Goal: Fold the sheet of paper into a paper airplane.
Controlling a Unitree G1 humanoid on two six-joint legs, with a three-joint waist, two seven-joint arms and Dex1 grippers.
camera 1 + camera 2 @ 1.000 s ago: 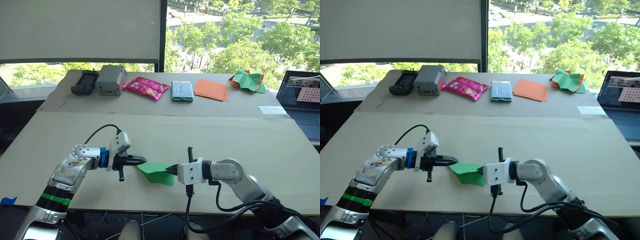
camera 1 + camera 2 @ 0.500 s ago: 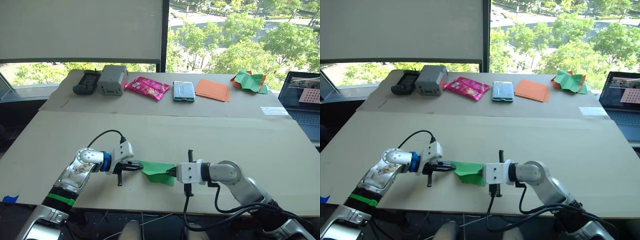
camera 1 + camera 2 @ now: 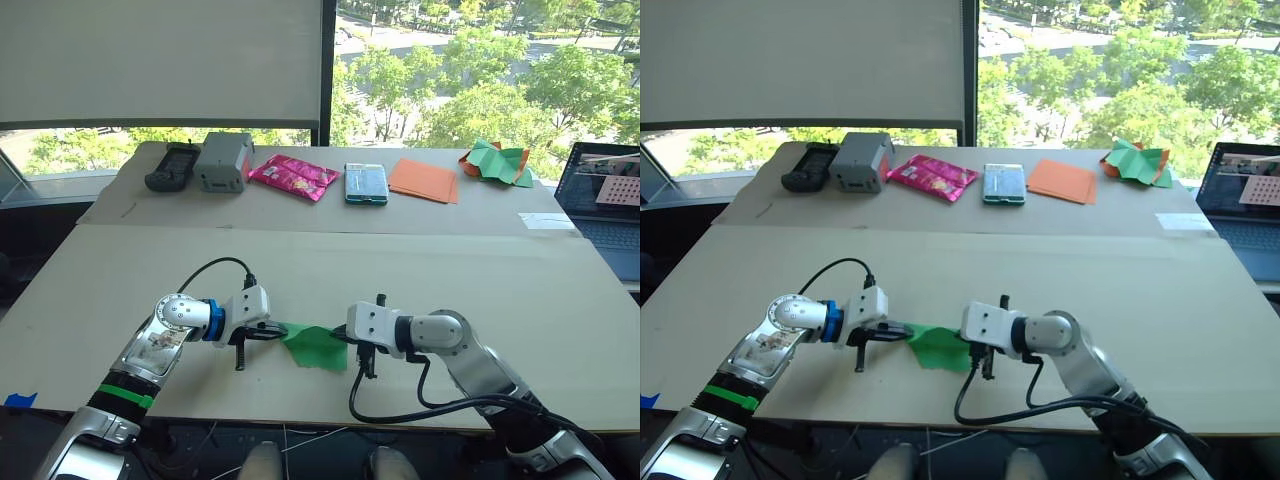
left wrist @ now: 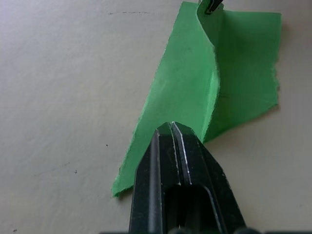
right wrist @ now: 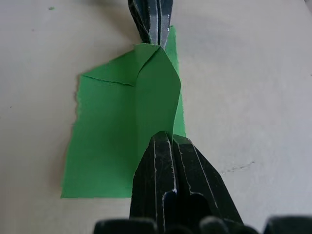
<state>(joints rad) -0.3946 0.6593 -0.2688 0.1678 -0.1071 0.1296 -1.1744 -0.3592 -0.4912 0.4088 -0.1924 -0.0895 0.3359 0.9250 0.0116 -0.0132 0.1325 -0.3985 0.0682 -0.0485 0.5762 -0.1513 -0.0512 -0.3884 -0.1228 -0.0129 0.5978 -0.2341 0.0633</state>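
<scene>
The sheet of paper (image 3: 315, 345) is bright green, partly folded with a raised crease, and lies near the table's front edge. My left gripper (image 3: 280, 330) is shut and rests on its left end; the left wrist view shows the closed fingertips (image 4: 165, 134) pressing down on top of the paper (image 4: 190, 83). At the opposite end my right gripper (image 3: 337, 338) is shut on it. Seen from the right wrist, the paper (image 5: 112, 146) runs from those closed fingertips (image 5: 163, 141) to the left gripper (image 5: 151, 19). The paper bows up between the two grippers.
Along the far table sit a black device (image 3: 172, 167), a grey box (image 3: 222, 160), a pink packet (image 3: 292, 175), a teal pack (image 3: 366, 183), flat orange sheets (image 3: 423, 179) and a crumpled green-and-orange heap (image 3: 495, 162). A laptop (image 3: 605, 205) stands at the right.
My right gripper has moved left toward the left gripper, so the green paper between them is shorter and more bunched. Both grippers have stayed shut, and the left one has come down onto the paper.
</scene>
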